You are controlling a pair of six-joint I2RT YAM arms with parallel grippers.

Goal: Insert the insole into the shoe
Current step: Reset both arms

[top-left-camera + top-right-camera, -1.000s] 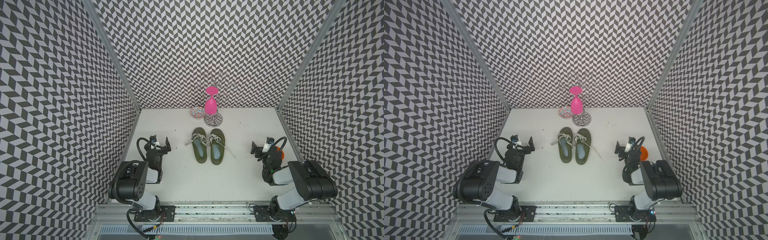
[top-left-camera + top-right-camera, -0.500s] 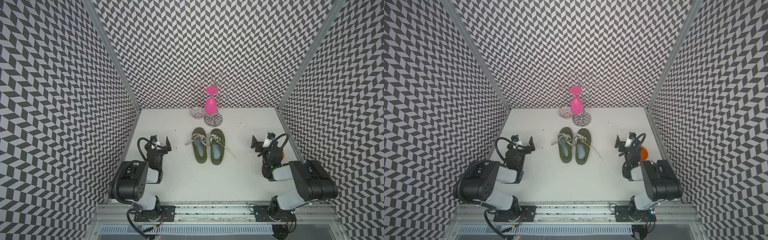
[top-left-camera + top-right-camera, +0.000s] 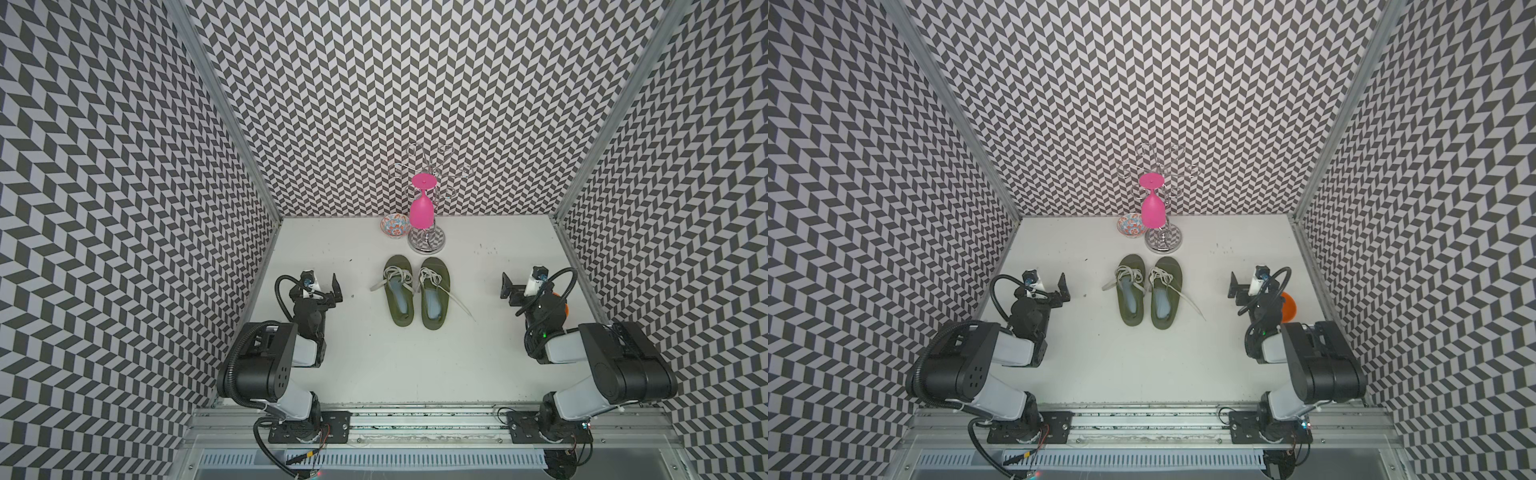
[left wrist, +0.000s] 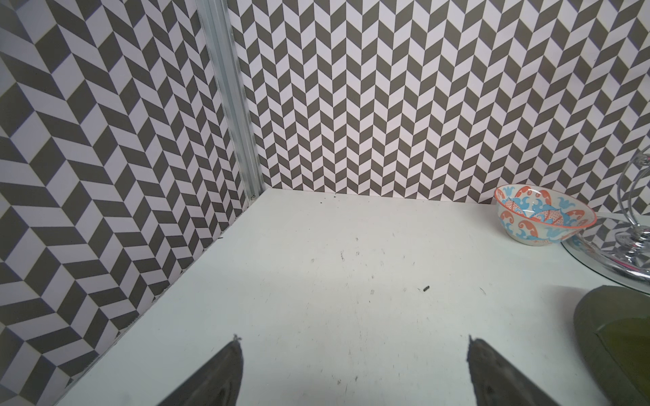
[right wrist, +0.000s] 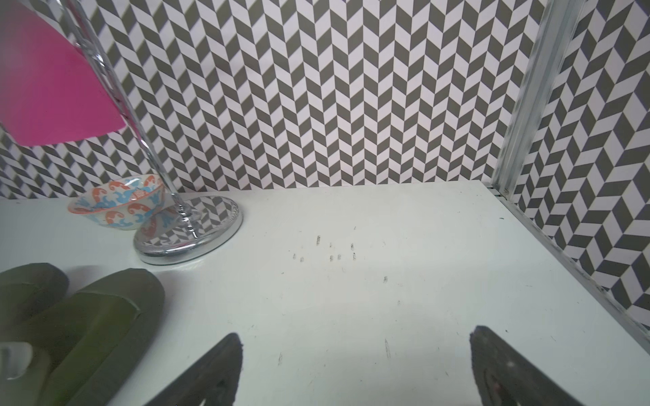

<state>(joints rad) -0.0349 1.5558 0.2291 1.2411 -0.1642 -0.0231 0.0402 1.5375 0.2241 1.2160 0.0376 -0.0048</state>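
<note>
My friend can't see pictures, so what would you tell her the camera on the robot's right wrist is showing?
The robot's right hand is open and empty over the white table. Off to one side are the toes of two green shoes, a patterned bowl and a shiny stand holding a pink glass.

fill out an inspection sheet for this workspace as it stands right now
surface: white table, small dark scuffs
job's things: left-side shoe and right-side shoe, olive, side by side, laces loose, pale lining inside each; no loose insole seen
clutter: patterned bowl beside chrome rack, pink glass hanging upside down on it; orange object partly behind right arm
grippers: left gripper open, empty; right gripper open, empty
cables: left cable loop, right cable loop, clear of shoes
surroundings: chevron walls, aluminium post
</note>
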